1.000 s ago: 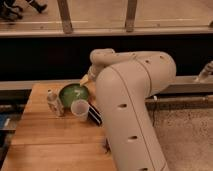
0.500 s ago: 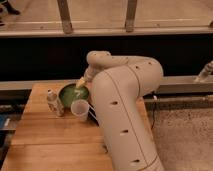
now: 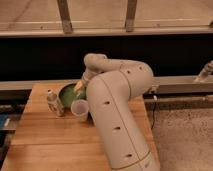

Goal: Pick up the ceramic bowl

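Observation:
The ceramic bowl (image 3: 67, 95) is round, glossy and green, and sits on the wooden table (image 3: 45, 140) toward its far edge. Its right part is hidden behind my white arm (image 3: 117, 110). My gripper (image 3: 79, 86) hangs over the bowl's far right rim, at the end of the bent wrist, and stands open. Nothing is held in it, and the bowl rests on the table.
A translucent white cup (image 3: 79, 108) stands just in front of the bowl. A small plastic bottle (image 3: 52, 102) stands to the bowl's left. A dark wall and a metal rail (image 3: 175, 82) run behind the table. Grey floor lies to the right.
My arm has swung over and lowered toward the bowl, covering more of its right side. The bowl, cup and bottle have not moved.

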Motion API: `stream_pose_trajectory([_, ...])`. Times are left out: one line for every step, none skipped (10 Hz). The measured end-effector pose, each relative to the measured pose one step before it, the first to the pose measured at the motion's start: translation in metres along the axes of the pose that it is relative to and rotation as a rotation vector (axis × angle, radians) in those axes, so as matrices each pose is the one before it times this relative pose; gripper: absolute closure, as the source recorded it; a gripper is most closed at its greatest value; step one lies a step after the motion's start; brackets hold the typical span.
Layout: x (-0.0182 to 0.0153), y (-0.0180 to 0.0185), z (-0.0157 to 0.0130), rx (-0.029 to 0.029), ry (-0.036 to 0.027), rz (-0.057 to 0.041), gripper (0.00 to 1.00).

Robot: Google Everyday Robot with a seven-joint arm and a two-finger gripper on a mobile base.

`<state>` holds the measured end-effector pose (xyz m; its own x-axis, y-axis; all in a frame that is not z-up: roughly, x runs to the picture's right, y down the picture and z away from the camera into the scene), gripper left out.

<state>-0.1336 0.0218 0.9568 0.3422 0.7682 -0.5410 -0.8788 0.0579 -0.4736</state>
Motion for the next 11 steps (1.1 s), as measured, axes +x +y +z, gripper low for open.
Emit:
stream_pose_trajectory([0.00346, -0.00032, 0.00674, -0.00213, 0.02308, 0.00294, 0.23])
stream_pose_trajectory([0.00403, -0.00187, 0.00404, 0.00021, 0.0171, 0.00302, 0.33])
stream_pose_trajectory([0.00169, 0.00005, 0.00126, 0.00122, 0.00635, -0.00012, 0.4])
stream_pose_trajectory([0.00173, 0.00119, -0.00002, 0.00192, 0.00462, -0.00238, 0.51])
stream_pose_trajectory([0.00216, -0.00074, -0.00239, 0.00388, 0.00134, 0.00139, 0.63])
stream_pose_trajectory([0.00101, -0.00182, -0.0025, 0.00191, -0.00315, 0.00485, 0.71])
stream_pose_trajectory([0.00038, -0.00093, -0.00228, 0.00158, -0.00516, 0.0038, 0.79])
stream_pose_trajectory([-0.00016, 0.00039, -0.00206, 0.00099, -0.00654, 0.0026, 0.89])
stream_pose_trajectory([0.00091, -0.00011, -0.00146, 0.00017, -0.00212, 0.00327, 0.98])
stream_pose_trajectory([0.00067, -0.00126, -0.00063, -0.00031, -0.00072, 0.00292, 1.0])
stream_pose_trajectory([0.00059, -0.00224, -0.00012, -0.00099, 0.00082, 0.00677, 1.0])
